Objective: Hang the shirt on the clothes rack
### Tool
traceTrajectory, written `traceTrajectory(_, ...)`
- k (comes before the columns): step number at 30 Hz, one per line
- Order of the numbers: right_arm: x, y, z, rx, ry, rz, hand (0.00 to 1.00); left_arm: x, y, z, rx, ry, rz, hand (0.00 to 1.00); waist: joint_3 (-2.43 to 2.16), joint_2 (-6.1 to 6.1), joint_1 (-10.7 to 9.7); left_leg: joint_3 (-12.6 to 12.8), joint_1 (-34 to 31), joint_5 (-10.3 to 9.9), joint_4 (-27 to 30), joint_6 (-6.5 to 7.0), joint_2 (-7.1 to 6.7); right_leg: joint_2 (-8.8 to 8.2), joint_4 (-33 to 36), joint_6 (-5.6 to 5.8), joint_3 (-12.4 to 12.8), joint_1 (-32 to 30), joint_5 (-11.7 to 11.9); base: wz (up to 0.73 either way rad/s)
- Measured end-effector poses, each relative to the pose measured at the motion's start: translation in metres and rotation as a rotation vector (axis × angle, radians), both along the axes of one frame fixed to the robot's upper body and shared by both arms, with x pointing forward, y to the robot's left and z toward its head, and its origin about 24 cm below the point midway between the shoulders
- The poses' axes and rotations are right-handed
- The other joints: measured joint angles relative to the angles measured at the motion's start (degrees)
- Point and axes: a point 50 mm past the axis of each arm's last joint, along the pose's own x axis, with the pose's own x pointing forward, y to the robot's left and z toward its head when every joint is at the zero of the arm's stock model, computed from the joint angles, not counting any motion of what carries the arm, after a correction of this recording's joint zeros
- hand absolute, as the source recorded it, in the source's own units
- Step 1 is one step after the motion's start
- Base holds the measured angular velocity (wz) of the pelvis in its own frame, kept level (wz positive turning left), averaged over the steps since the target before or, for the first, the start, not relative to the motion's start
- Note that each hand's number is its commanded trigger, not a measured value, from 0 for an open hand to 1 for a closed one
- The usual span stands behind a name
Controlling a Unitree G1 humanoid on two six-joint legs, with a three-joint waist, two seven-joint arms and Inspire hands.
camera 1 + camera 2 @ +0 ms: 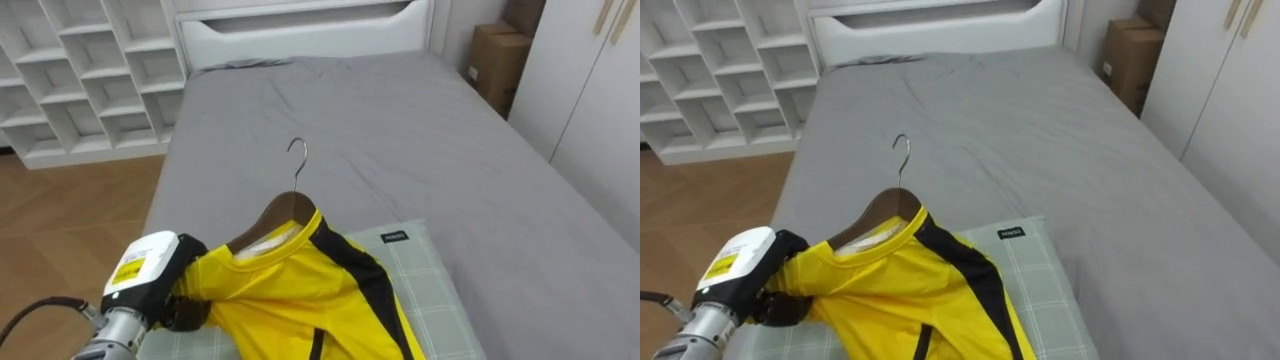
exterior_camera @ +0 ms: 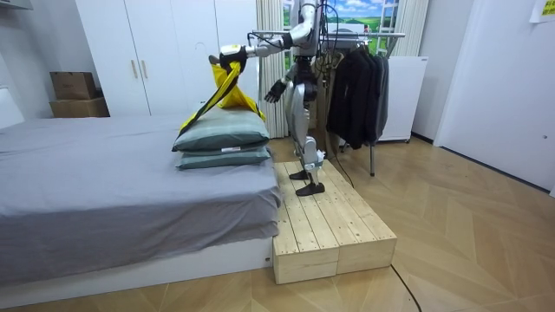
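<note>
- the left hand [image 1: 188, 300] comes in from the lower left, its dark fingers curled tight on a bunched shoulder of the yellow shirt [image 1: 300, 300]; a yellow label sits on the white wrist behind it, its print too small to make out.
- the shirt, yellow with black stripes, hangs on a wooden hanger [image 1: 285, 212] whose metal hook [image 1: 298, 150] points up and away from the robot; in the room view the shirt is held in the air above the pillows, its lower end trailing down onto them.
- below it lies a pale green checked pillow [image 1: 420, 280], the top one of a stack on the grey bed [image 1: 400, 130]; a small dark tag [image 1: 396, 237] is sewn at its edge, the writing unreadable.
- the right hand [image 2: 274, 89] hangs low by the robot's hip; its fingers are apart.
- the robot stands upright on a wooden platform [image 2: 325, 217] at the bed's side.
- past the bed are a white cubby shelf [image 1: 90, 70], a white headboard [image 1: 300, 25] and stacked cardboard boxes [image 1: 497, 60], flaps shut, contents hidden.
- behind the robot, a rack [image 2: 386, 35] carries dark clothes [image 2: 355, 82].
</note>
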Motion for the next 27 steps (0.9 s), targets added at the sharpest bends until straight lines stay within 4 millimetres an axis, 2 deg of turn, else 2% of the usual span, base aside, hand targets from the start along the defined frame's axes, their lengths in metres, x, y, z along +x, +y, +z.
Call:
traceTrajectory(1, 0.005, 0.000, 0.004, -0.023, -0.020, 0.020, 0.00, 0.000, 0.000, 0.000, 0.001, 0.001, 0.002, 1.00, -0.03, -0.21, -0.05, 0.08, 0.06, 0.02, -0.05, -0.03, 0.01, 0.04, 0.00, -0.01, 0.15, 0.00, 0.01, -0.07)
traceTrajectory(3, 0.017, 0.001, 0.014, -0.092, -0.071, 0.078, 0.00, -0.002, 0.000, 0.001, 0.005, 0.006, 0.014, 1.00, -0.53, -1.31, 0.02, -0.07, 0.28, 0.14, -0.39, -0.21, 0.13, 0.17, -0.09, -0.21, 0.83, 0.01, 0.12, -0.06)
traceTrajectory(6, 0.029, 0.000, 0.029, -0.176, -0.144, 0.117, 0.00, -0.006, 0.000, 0.002, 0.016, 0.003, 0.024, 1.00, -0.55, -1.99, 0.23, 0.22, 1.18, 0.26, -1.19, -0.34, 0.15, 0.21, -0.10, -0.24, 1.20, 0.36, 0.14, -0.07)
traceTrajectory(13, 0.056, -0.001, 0.069, -0.415, -0.330, 0.186, 0.00, -0.009, -0.005, 0.011, 0.008, -0.031, 0.009, 1.00, -0.50, -2.03, 0.40, 0.32, 1.09, 0.26, -1.14, -0.33, 0.01, 0.27, -0.16, -0.18, 1.41, 0.26, 0.18, -0.01)
traceTrajectory(18, 0.076, 0.006, 0.100, -0.531, -0.490, 0.222, 0.00, -0.012, -0.006, 0.008, 0.000, -0.019, 0.011, 1.00, -0.37, -1.23, 0.47, 0.47, 1.32, 0.26, -1.16, -0.33, 0.08, 0.38, -0.17, -0.19, 1.65, 0.36, 0.19, -0.02)
traceTrajectory(23, 0.085, 0.013, 0.124, -0.582, -0.602, 0.244, 0.00, -0.012, -0.005, 0.008, -0.017, -0.016, 0.024, 1.00, -0.34, -1.02, 0.98, 0.52, 1.31, 0.26, -1.17, -0.33, 0.16, 0.49, -0.04, -0.19, 2.18, 0.07, 0.19, -0.04)
traceTrajectory(27, 0.092, 0.020, 0.143, -0.603, -0.692, 0.267, 0.00, -0.012, -0.007, 0.007, -0.034, -0.008, 0.030, 1.00, -0.33, -1.01, 2.31, 0.70, 2.02, 0.26, -1.62, -0.33, 0.19, 0.70, 0.00, -0.26, 3.39, 0.12, 0.24, -0.14)
